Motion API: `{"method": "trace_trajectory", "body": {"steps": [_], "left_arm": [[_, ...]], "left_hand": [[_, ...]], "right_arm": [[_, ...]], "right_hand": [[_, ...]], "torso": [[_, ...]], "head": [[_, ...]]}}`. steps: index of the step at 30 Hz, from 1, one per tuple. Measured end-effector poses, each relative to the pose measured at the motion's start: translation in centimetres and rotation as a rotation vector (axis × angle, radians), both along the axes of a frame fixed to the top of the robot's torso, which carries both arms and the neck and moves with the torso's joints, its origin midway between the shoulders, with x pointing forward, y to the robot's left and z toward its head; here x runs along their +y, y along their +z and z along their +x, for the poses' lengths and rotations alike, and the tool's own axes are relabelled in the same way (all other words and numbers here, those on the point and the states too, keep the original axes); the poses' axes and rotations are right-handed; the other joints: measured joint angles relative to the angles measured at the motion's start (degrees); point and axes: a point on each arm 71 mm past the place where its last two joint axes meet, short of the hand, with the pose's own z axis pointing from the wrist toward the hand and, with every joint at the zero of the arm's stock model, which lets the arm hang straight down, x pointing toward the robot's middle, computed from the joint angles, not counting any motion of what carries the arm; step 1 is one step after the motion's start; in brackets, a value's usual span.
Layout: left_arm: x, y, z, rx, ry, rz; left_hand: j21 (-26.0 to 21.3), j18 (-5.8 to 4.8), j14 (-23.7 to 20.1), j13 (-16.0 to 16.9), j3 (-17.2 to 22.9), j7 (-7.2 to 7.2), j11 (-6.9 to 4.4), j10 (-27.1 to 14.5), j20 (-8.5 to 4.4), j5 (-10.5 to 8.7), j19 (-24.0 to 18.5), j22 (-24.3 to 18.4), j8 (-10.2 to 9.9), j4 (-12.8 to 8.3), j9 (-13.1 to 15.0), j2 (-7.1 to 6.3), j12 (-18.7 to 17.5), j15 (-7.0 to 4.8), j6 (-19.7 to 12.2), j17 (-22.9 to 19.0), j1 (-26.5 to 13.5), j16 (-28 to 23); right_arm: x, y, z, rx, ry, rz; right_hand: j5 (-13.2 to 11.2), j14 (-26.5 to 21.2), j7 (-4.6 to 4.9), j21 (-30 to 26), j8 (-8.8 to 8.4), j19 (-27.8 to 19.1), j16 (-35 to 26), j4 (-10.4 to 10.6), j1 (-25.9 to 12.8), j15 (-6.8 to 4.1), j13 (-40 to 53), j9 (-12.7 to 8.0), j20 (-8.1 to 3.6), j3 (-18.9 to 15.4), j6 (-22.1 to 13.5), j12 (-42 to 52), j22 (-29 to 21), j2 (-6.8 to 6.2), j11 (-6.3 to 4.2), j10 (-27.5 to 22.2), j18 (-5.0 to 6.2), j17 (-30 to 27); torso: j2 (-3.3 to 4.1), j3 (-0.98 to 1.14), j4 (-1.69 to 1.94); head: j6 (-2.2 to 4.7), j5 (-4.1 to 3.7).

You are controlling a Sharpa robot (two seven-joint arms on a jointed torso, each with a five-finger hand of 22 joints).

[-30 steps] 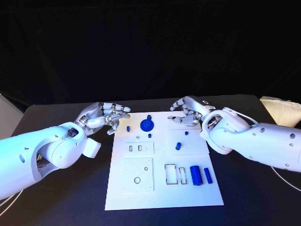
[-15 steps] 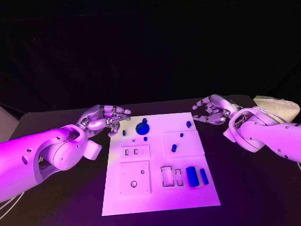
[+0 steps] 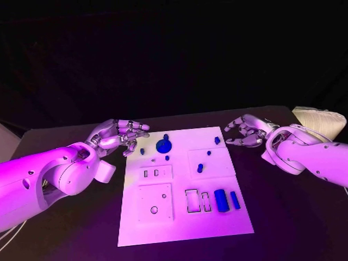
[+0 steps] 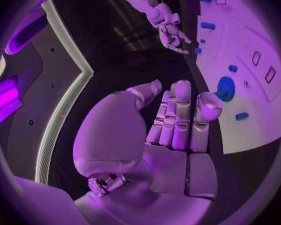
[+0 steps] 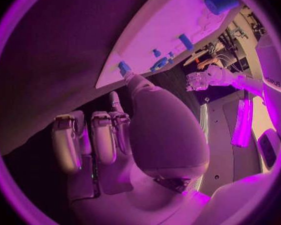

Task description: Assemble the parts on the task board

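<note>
Withdrawn rightward off the task board (image 3: 182, 217), the right hand (image 3: 247, 131) now hovers empty with fingers curled apart, as does the left hand (image 3: 117, 136); assembly appears unstarted.

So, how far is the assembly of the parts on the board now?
Little looks done. The blue gear sits on the task board, and the cylinder and small pegs lie loose. Nothing is in hand: the left hand and right hand hover beside the board holding nothing. The rectangular slots look unfilled.

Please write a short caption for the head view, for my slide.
Both hands, left and right, flank the white task board, holding nothing; blue parts lie on it.
</note>
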Motion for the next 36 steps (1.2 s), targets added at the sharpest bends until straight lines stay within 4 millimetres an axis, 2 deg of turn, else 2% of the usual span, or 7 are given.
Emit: {"method": "trace_trajectory", "body": {"steps": [2, 6, 15, 19, 36], "left_arm": [[0.0, 0.0, 0.0, 0.000, 0.000, 0.000], [0.0, 0.0, 0.0, 0.000, -0.001, 0.000], [0.1, 0.0, -0.1, 0.000, -0.001, 0.000], [0.1, 0.0, -0.1, 0.000, -0.001, 0.000], [0.1, 0.0, -0.1, 0.001, -0.001, 0.001]], "left_hand": [[0.00, 0.00, 0.00, 0.00, 0.00, 0.00, 0.00, 0.00, 0.00, 0.00, 0.00, 0.00, 0.00, 0.00, 0.00, 0.00, 0.00, 0.00, 0.00, 0.00, 0.00, 0.00], [0.00, 0.00, 0.00, -0.01, 0.16, 0.00, 0.00, 0.00, 0.00, 0.00, 0.00, 0.00, 0.00, -0.16, -0.01, 0.00, 0.00, 0.00, 0.00, 0.06, 0.00, 0.00], [0.00, 0.00, 0.00, -0.01, 0.17, 0.00, 0.00, 0.00, 0.00, 0.00, 0.00, 0.00, 0.00, -0.17, -0.01, 0.00, 0.00, 0.00, 0.00, 0.09, 0.00, 0.00], [0.00, 0.00, 0.00, -0.01, 0.17, 0.00, 0.00, 0.00, 0.00, 0.00, 0.00, 0.00, 0.00, -0.17, -0.01, 0.00, 0.00, 0.00, 0.00, 0.09, 0.00, 0.00], [0.00, 0.00, 0.00, 0.08, 0.17, 0.00, 0.00, -0.43, 0.00, 0.00, 0.00, 0.00, 0.00, -0.17, -0.02, 0.00, 0.17, 0.00, 0.00, 0.08, 0.00, 0.00]], "right_arm": [[0.1, -0.3, 0.2, 0.000, 0.007, -0.010], [0.5, -0.8, 0.4, 0.001, 0.019, -0.023], [1.5, -1.6, 0.8, -0.001, 0.035, -0.040], [1.8, -1.8, 1.0, -0.002, 0.038, -0.043], [2.7, -2.1, 1.1, 0.002, 0.051, -0.041]], "right_hand": [[0.00, 0.00, 0.12, 0.00, 0.00, 0.00, 0.00, 0.00, 0.32, 0.00, 0.00, -0.01, 0.00, 0.00, -0.12, 0.00, 0.00, -0.32, 0.00, 0.00, 0.00, 0.00], [0.00, 0.00, 0.12, 0.00, 0.00, 0.00, 0.00, -0.31, 0.84, 0.00, 0.00, -0.01, 0.00, 0.31, -0.12, 0.00, 0.00, 0.21, 0.00, 0.00, 0.00, 0.00], [0.00, 0.00, -0.21, 0.00, 0.30, 0.00, 0.00, -0.23, 1.07, 0.00, -0.01, 0.00, 0.00, 0.71, 0.24, 0.00, -0.01, 0.44, 0.00, -0.01, 0.00, 0.00], [0.00, 0.00, -0.08, 0.00, 0.30, 0.00, 0.00, -0.14, 1.08, 0.00, -0.01, 0.00, 0.00, 0.81, 0.57, 0.00, -0.02, 0.44, -0.01, -0.01, 0.00, 0.00], [0.00, 0.00, -0.64, 0.00, 1.23, 0.00, 0.00, -0.22, 1.29, 0.00, 0.03, 0.18, 0.00, 1.99, 2.56, 0.00, -0.03, 0.66, -0.01, 0.00, 0.00, -0.01]], "torso": [[0.01, -0.02, 0.01], [0.08, -0.07, 0.04], [0.27, -0.23, 0.30], [0.31, -0.23, 0.35], [0.35, -0.23, 0.30]], "head": [[-0.10, -0.01], [-0.37, 0.18], [-0.66, 0.19], [-0.78, 0.19], [-1.48, 0.42]]}}
